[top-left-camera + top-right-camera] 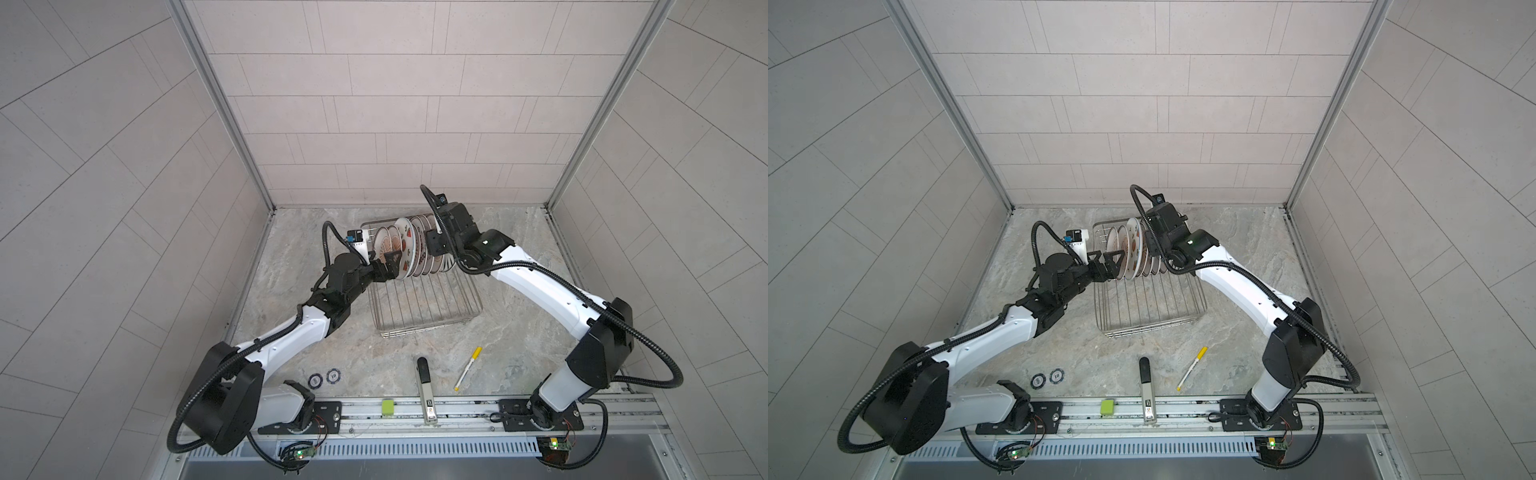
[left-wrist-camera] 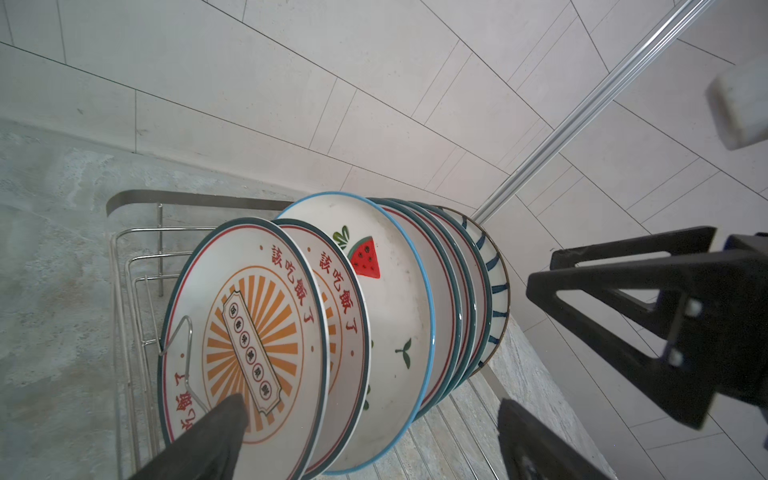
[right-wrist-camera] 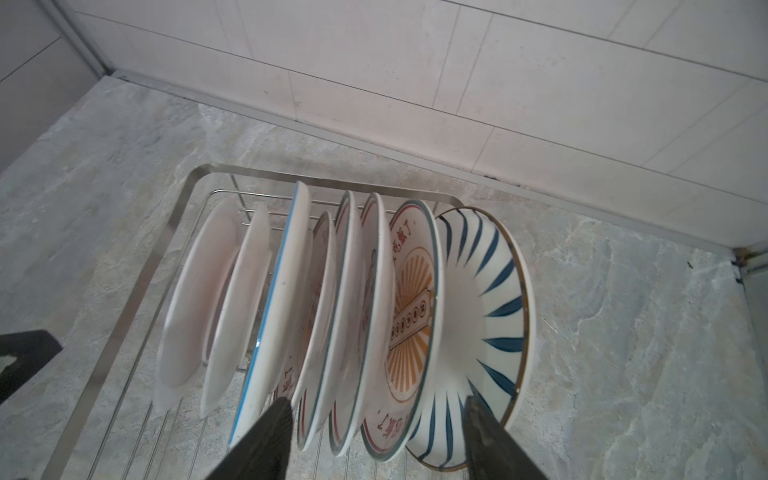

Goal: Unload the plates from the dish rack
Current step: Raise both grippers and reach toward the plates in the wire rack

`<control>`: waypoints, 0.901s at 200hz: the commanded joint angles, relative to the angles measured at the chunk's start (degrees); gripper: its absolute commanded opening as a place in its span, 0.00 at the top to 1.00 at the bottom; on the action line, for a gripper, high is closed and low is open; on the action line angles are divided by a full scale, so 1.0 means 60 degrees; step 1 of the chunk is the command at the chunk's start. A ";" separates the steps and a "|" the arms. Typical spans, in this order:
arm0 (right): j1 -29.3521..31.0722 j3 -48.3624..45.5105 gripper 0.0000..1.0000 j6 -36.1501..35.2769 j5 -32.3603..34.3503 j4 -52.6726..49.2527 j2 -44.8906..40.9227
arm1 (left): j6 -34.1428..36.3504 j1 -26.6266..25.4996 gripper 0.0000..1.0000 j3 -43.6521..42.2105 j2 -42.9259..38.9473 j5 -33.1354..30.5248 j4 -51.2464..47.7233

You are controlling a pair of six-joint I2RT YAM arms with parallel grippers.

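A row of plates [image 1: 1133, 249] stands on edge at the far end of the dish rack [image 1: 1154, 309] on the bench [image 1: 1246, 249]. The left pincer [image 1: 1108, 259], jaws apart, sits at the row's left end. The right arm [image 1: 1221, 266] reaches over its right end. Nearer lie two poker chips [image 1: 1047, 378] and a marker [image 1: 1192, 368].

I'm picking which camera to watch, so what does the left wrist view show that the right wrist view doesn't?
Left wrist only: a watermelon slice and a green sprout painted on the blue-rimmed plate. Right wrist only: two plain white plate backs. Both: the plates standing in a row in the dish rack, with a blue-striped plate at one end.
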 commanded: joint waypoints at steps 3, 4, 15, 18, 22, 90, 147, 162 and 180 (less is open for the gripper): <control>0.0310 0.0316 0.39 0.0175 -0.0057 0.0060 0.0303 | 0.0317 -0.0061 0.00 0.0104 -0.0485 -0.0517 0.0121; 0.0343 0.0352 0.40 0.0193 -0.0035 0.0050 0.0333 | 0.0329 -0.0061 0.00 0.0093 -0.0495 -0.0531 0.0112; 0.0470 0.0572 0.46 0.0265 -0.0035 -0.0053 0.0556 | 0.0385 -0.0061 0.00 0.0066 -0.0562 -0.0632 0.0038; 0.0496 0.0638 0.49 0.0279 -0.0041 -0.0080 0.0610 | 0.0389 -0.0061 0.00 0.0048 -0.0556 -0.0646 0.0031; 0.0518 0.0724 0.50 0.0315 -0.0042 -0.0124 0.0710 | 0.0391 -0.0066 0.00 0.0018 -0.0577 -0.0646 0.0044; 0.0902 0.2155 0.62 0.0698 0.0954 -0.1019 0.2140 | 0.0528 -0.0018 0.00 -0.0385 -0.0815 -0.0709 0.0173; 0.0915 0.2912 0.69 0.0927 0.1523 -0.1491 0.3028 | 0.0402 -0.0019 0.00 -0.0429 -0.0478 -0.0393 0.0520; 0.0902 0.3125 0.70 0.1004 0.1659 -0.1606 0.3265 | 0.0396 -0.0029 0.00 -0.0451 -0.0415 -0.0395 0.0583; 0.0907 0.3377 0.71 0.1059 0.1660 -0.1675 0.3545 | 0.0350 -0.0030 0.00 -0.0473 -0.0308 -0.0416 0.0707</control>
